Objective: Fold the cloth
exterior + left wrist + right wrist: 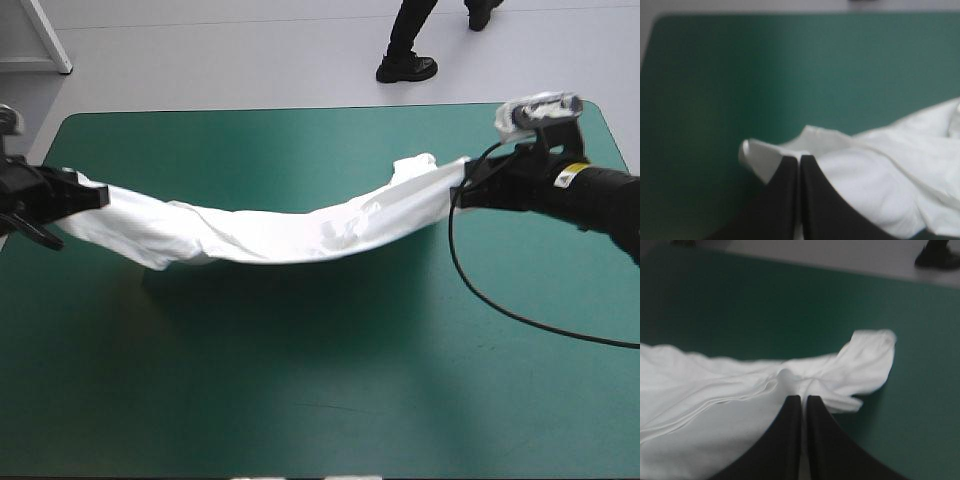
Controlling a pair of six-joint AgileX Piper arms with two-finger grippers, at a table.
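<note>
The white T-shirt (270, 230) hangs stretched in a sagging band above the teal-green table (320, 400), held at both ends. At the table's left edge my left gripper (100, 195) is shut on the T-shirt's left end; the left wrist view shows the black fingers (785, 195) pinched together with white cloth (880, 175) between and beside them. On the right my right gripper (462, 185) is shut on the other end. Its own view shows the T-shirt (705, 395) running off to one side, and a loose flap (870, 360) just ahead of the fingertips.
The T-shirt's shadow (300, 290) lies on the cover under the sag. Bare teal-green cover spreads in front of and behind the cloth.
</note>
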